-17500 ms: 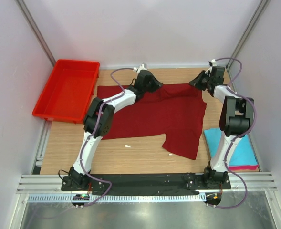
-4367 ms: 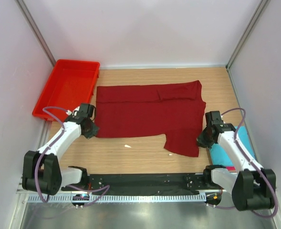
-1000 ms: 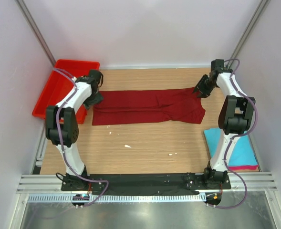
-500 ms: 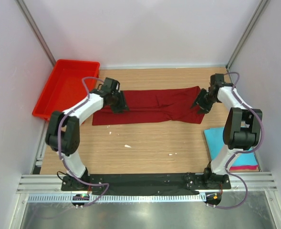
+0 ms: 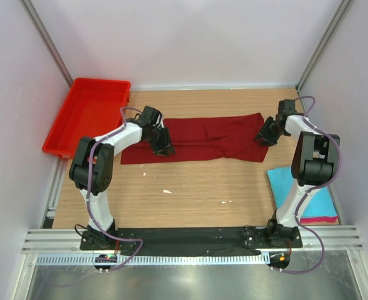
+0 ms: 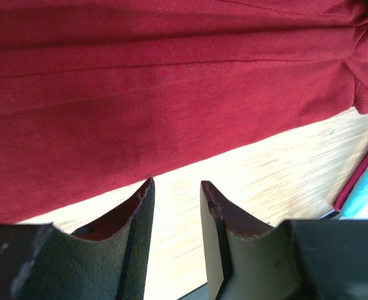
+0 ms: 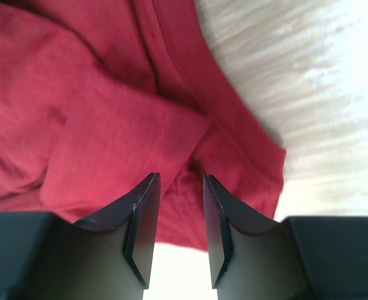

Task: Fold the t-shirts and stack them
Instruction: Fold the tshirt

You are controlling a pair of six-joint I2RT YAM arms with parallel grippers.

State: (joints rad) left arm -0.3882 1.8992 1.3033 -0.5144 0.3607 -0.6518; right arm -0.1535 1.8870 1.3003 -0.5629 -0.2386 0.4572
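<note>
Dark maroon t-shirt (image 5: pixel 208 136) is seen folded into a long narrow band, lightly creased and bunched at the right end. Its long axis is laid left to right across the far half of the tabletop (image 5: pixel 190 187), with the left end toward the red tray (image 5: pixel 87 119). Left hand (image 6: pixel 176 187) is held part-open at the shirt's near edge, nothing gripped. Right hand (image 7: pixel 179 181) is held part-open over the right end, nothing gripped.

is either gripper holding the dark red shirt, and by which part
Nothing held: left gripper and right gripper stand open, empty, at the dark maroon cloth t-shirt.
</note>
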